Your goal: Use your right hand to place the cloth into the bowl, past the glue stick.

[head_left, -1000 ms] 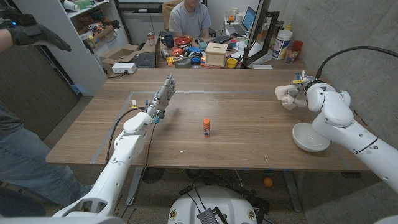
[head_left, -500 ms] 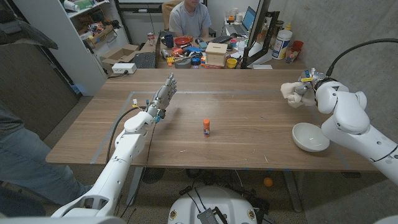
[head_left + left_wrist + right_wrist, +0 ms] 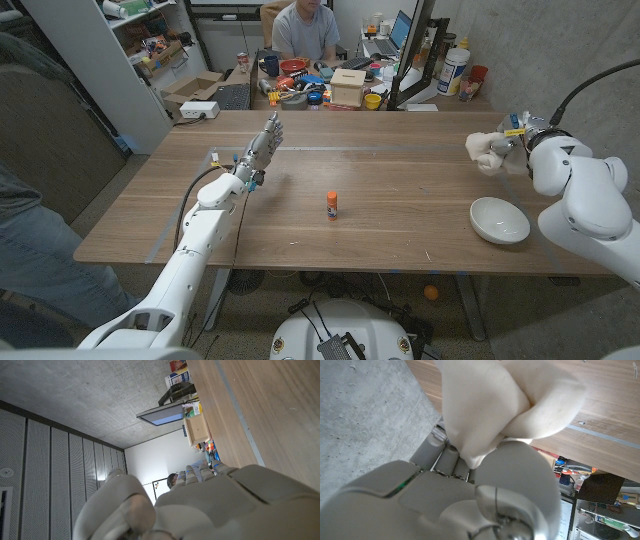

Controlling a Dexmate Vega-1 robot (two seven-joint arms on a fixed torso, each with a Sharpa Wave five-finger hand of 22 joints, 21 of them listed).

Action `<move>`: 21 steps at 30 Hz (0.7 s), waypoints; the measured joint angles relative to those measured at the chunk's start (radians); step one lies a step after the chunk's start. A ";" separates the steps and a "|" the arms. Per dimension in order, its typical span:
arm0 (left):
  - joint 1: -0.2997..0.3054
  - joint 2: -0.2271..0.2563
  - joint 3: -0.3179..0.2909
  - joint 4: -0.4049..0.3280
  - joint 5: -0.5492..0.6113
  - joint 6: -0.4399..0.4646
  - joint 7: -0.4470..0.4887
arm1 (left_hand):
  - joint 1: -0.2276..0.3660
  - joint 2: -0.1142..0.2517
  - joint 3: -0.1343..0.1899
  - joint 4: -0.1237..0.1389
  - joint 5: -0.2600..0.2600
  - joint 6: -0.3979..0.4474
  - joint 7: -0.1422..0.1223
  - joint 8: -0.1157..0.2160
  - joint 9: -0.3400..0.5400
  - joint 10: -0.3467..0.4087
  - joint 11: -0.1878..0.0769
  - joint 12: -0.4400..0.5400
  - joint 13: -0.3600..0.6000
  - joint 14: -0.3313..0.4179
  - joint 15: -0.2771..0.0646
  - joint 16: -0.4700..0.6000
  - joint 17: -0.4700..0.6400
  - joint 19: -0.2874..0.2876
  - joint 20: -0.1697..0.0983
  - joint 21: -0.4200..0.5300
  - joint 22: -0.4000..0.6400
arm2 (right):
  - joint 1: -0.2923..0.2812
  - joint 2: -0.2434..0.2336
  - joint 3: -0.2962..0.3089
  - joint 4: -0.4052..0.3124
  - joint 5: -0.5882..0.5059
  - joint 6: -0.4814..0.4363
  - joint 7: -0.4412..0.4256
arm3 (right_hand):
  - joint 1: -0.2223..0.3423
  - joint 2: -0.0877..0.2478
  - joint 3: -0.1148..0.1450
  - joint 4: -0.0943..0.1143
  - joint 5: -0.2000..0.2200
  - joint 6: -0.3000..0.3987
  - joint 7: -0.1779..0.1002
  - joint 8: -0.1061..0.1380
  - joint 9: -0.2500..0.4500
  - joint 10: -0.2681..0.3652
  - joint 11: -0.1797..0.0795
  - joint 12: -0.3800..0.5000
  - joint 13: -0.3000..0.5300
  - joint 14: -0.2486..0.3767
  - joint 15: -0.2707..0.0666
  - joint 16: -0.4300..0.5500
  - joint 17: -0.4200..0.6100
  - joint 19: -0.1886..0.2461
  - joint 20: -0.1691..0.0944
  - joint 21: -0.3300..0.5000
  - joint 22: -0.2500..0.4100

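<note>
Shifted rightward since earlier, the right hand [image 3: 508, 150] grips the bunched cloth [image 3: 484, 152] above the table [image 3: 400, 200], beyond the bowl [image 3: 500, 219]; no long axis is discernible. Glue stick [image 3: 332, 205] stands upright mid-table. Left hand [image 3: 262, 152] is held up, fingers extended, empty.

Cloth [image 3: 485, 152]: cream-white, bunched into a lump, gripped in right hand [image 3: 520, 140] above the table's far right part, clear of the wood. Bowl [image 3: 500, 220]: white, round, upright, nothing inside, near the front right edge. Glue stick [image 3: 332, 205]: small, orange, upright at table's middle, well apart from both
</note>
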 measured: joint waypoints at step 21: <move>-0.027 0.023 0.009 -0.028 0.007 0.030 -0.011 | 0.001 0.001 -0.007 0.001 0.000 0.000 0.000 0.000 0.000 0.000 0.000 0.000 0.000 0.000 0.000 0.000 0.000 0.000 0.000 0.000 0.000 | -0.236 -0.005 0.116 -0.130 -0.068 -0.113 0.031 | -0.004 0.004 -0.004 0.004 -0.006 0.001 0.001 -0.001 0.008 0.000 0.000 -0.012 0.000 0.000 0.000 0.000 0.000 0.000 0.000 0.000 0.000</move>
